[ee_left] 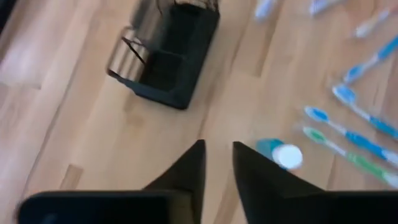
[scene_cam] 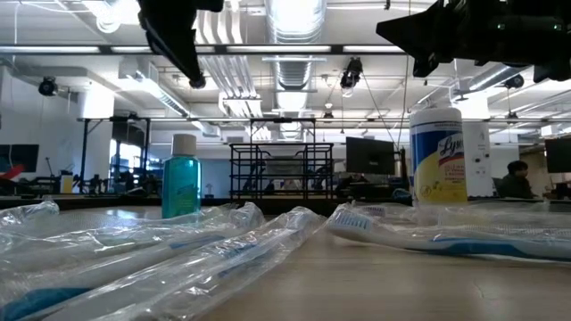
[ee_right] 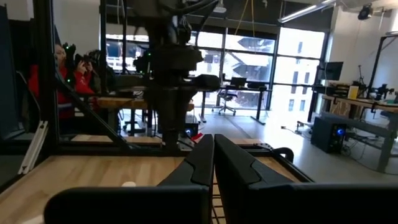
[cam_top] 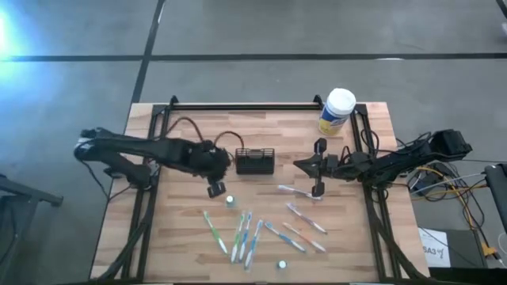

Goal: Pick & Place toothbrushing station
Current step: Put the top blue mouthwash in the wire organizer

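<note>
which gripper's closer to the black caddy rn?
Left. The left gripper hangs just beside the caddy, apart from it; the right gripper is farther off on its other side.

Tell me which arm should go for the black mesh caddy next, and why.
Left, probably. The left gripper hangs just beside the black mesh caddy, which shows close ahead of its fingers in its wrist view. The right gripper sits farther off, its fingers near together.
</note>
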You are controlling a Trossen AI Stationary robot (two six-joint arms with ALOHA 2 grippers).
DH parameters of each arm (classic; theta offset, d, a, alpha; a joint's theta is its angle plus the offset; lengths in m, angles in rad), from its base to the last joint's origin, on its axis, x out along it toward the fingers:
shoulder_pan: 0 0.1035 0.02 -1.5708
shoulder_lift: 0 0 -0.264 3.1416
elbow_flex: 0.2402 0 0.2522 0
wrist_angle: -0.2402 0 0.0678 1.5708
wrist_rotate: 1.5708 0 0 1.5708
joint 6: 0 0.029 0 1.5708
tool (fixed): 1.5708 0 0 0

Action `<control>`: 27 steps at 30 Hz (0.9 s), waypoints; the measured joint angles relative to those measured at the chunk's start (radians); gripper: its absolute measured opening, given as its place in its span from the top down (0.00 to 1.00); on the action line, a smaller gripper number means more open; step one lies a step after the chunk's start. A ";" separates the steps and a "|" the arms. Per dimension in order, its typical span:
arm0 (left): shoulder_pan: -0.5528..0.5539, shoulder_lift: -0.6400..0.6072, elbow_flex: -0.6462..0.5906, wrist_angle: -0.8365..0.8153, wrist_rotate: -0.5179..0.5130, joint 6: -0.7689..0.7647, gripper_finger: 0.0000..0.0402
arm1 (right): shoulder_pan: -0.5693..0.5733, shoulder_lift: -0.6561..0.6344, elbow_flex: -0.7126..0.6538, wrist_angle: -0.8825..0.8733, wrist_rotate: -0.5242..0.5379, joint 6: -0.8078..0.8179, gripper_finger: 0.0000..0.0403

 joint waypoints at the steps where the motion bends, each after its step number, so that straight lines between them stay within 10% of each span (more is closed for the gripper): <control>1: -0.006 0.033 0.027 -0.020 0.004 -0.003 0.71 | 0.000 0.000 0.000 0.000 0.000 -0.008 0.98; 13: -0.059 0.248 0.129 -0.092 0.130 -0.112 0.35 | 0.000 0.000 0.000 0.004 0.027 -0.038 0.98; 27: -0.064 0.299 0.094 -0.028 0.142 -0.215 0.32 | 0.000 0.000 0.000 0.009 0.027 -0.063 0.98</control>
